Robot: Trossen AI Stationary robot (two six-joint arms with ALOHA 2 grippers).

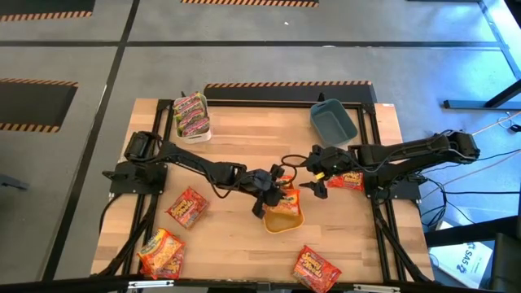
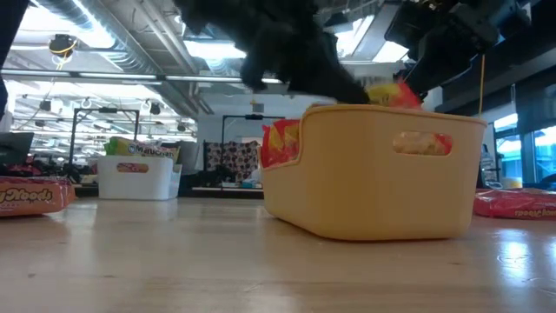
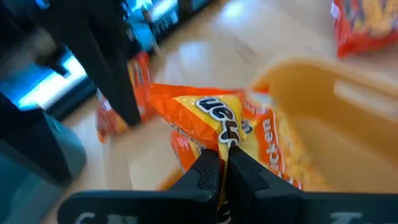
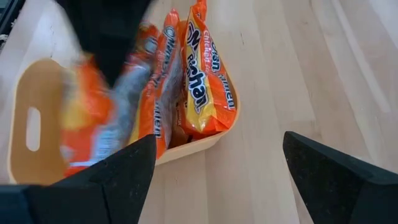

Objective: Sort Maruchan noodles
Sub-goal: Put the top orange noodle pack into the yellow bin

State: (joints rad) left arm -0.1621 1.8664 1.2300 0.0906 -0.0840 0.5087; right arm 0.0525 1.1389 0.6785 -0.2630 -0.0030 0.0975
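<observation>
A yellow bin [image 2: 373, 169] is seen standing on the wooden worktop [image 2: 261, 261], close to the camera. An orange-yellow noodle packet [image 2: 280, 142] is seen leaning inside it at its left end, and another packet [image 2: 393, 94] shows just above its rim. Dark arm parts [image 2: 287, 43] hang over the bin. Farther back on the left, a white bin [image 2: 137, 176] holding packets is placed. A red packet [image 2: 33, 195] is laid at the left edge, and another one [image 2: 517, 203] at the right edge.
</observation>
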